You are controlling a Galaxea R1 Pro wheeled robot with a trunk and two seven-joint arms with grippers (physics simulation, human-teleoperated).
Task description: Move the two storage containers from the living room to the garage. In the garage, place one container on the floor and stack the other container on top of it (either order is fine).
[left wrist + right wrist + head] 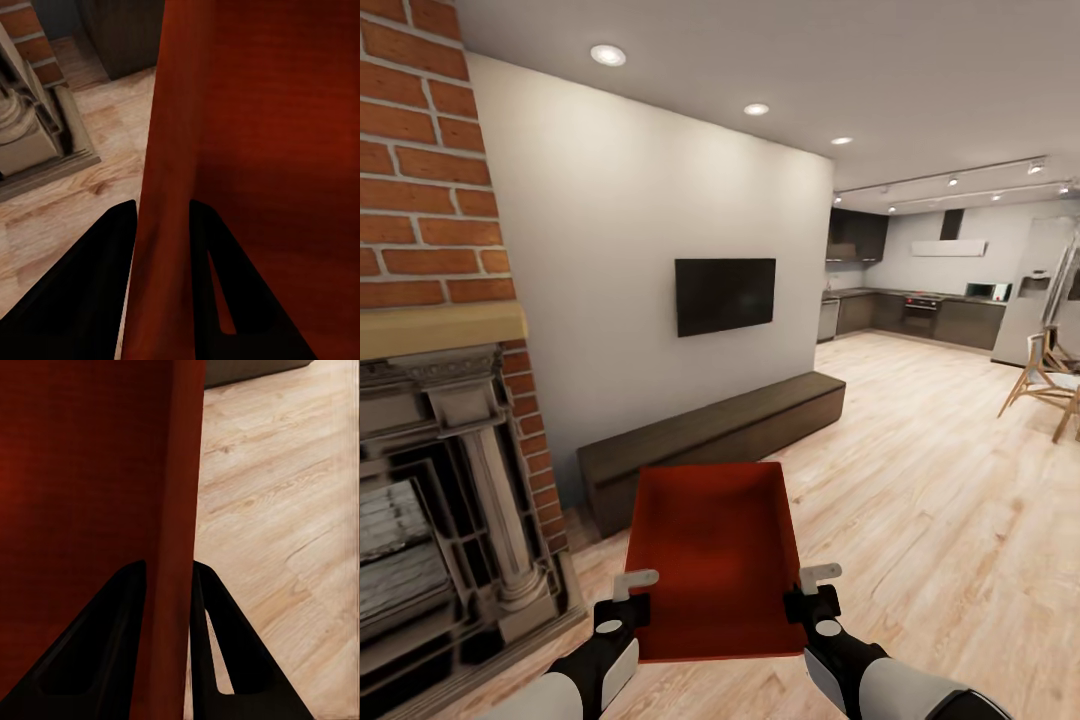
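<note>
I hold one orange-red storage container [715,555] level in front of me, above the light wood plank floor of the living room. My left gripper [628,598] is shut on its left wall [161,202], one finger inside and one outside. On the opposite side, my right gripper [810,595] is shut on the right wall [176,547] in the same way. The bin is empty and lidless.
An ornate dark fireplace [430,500] under a red brick chimney [420,150] stands close at my left. A long dark low bench [710,435] runs along the white wall under a black TV [725,293]. Wood chairs [1045,385] stand far right; a kitchen [920,310] lies beyond.
</note>
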